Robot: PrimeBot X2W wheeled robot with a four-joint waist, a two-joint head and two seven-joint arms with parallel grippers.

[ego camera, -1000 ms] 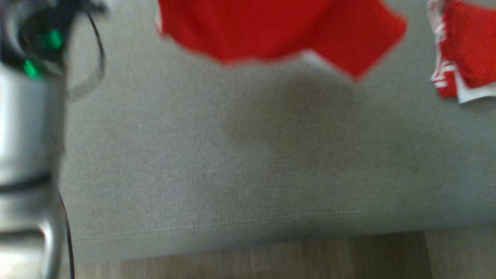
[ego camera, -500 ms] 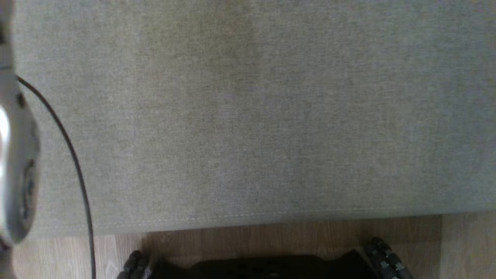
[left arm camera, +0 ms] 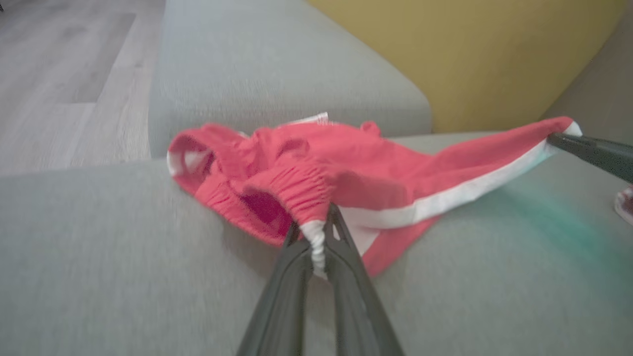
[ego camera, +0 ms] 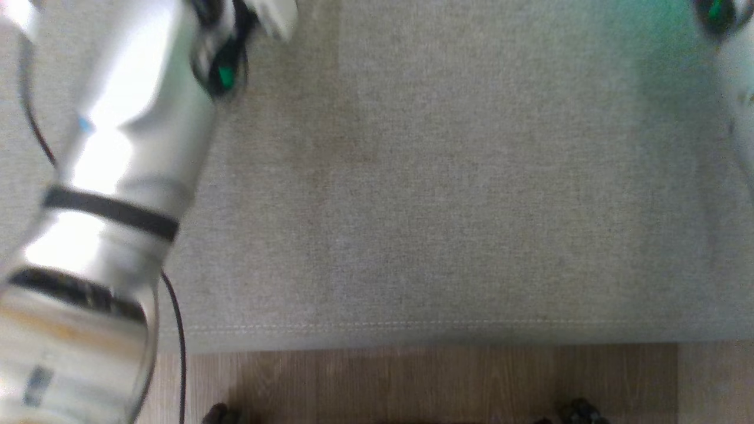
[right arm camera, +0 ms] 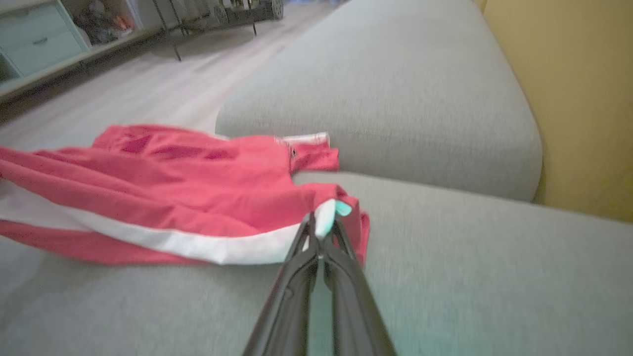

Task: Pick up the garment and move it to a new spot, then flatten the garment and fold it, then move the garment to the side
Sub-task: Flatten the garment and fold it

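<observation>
Red shorts (left arm camera: 385,173): one, stretched between both jaws | left gripper (left arm camera: 316,242) clamped on elastic waistband (left arm camera: 296,190) | right gripper (right arm camera: 321,232) pinching white-striped corner (right arm camera: 324,217) | I see edges motion-blurred.

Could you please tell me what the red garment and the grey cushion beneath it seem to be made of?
Red garment: likely thin, matte cloth; it creases softly and gathers at an elastic waistband. Grey cushion: probably woven upholstery, matte, with a fine flecked weave and a stitched edge seam.
</observation>
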